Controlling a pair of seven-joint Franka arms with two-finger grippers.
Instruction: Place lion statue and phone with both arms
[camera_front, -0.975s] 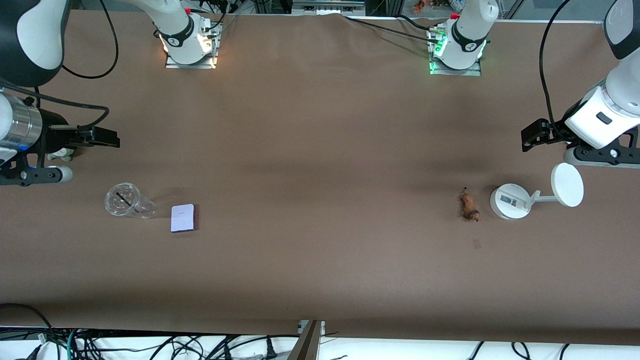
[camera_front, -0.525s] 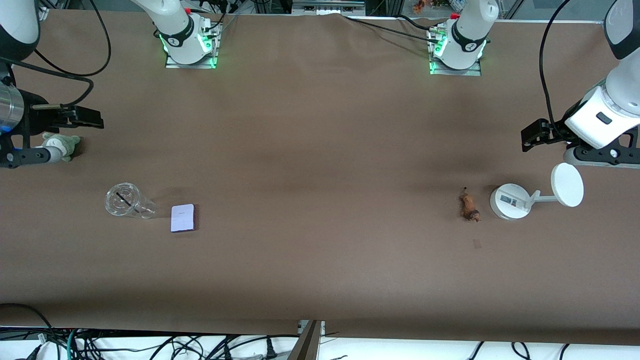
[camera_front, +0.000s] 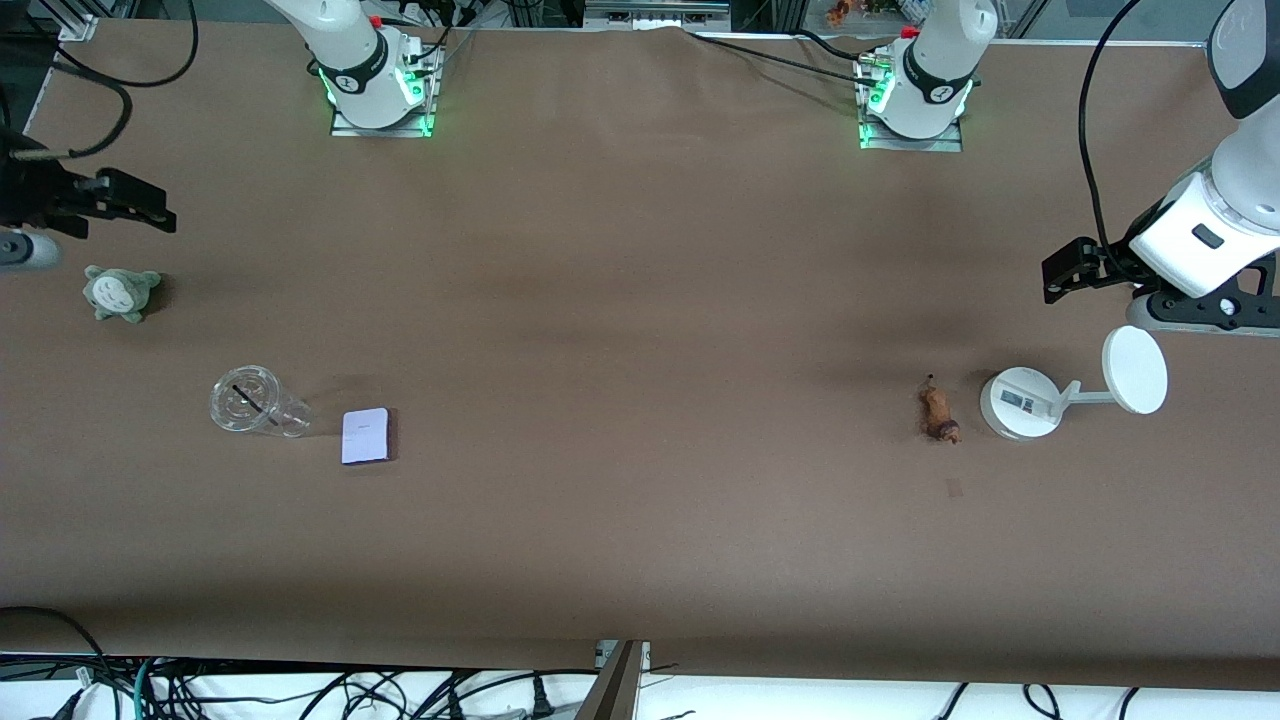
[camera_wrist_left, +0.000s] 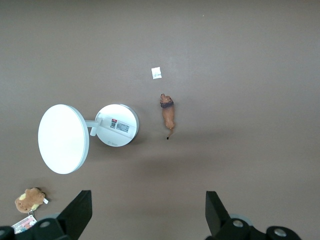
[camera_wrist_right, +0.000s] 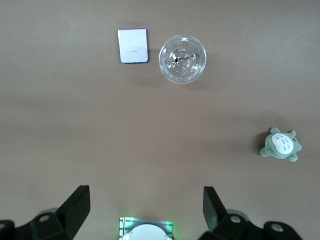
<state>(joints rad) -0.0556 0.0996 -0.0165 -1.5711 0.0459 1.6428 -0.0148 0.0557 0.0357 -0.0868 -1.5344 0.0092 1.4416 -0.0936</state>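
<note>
From the front view, nothing's been picked up yet, so this looks like the very start, with the approach step still to be made. The phone (camera_front: 365, 436) is lying flat toward the right arm's end of the table, just beside a clear cup (camera_front: 250, 402), and a grey-green plush (camera_front: 120, 292) is sat farther from the camera than both. The lion statue (camera_front: 938, 413) is down toward the left arm's end, just beside a white stand (camera_front: 1020, 402) with its disc. The right gripper (camera_front: 135, 203) is held up at the table's edge with nothing in it, and the left gripper (camera_front: 1068, 270) is up over the stand's area, also empty. In the left wrist view, the left gripper (camera_wrist_left: 146, 212) is seen with fingers spread wide, the lion statue (camera_wrist_left: 168, 114) well apart from them, next to the stand (camera_wrist_left: 117, 125); a brown plush (camera_wrist_left: 30, 200) with a tag is tucked near one finger. In the right wrist view, the right gripper (camera_wrist_right: 146, 207) is likewise wide open, with the phone (camera_wrist_right: 133, 45) and cup (camera_wrist_right: 182, 58) well clear. Next up, each gripper probably needs to be brought down over its own item; a careful line-up would be needed for that tiny lion, and the flat phone looks awkward to pinch by its edges.
</note>
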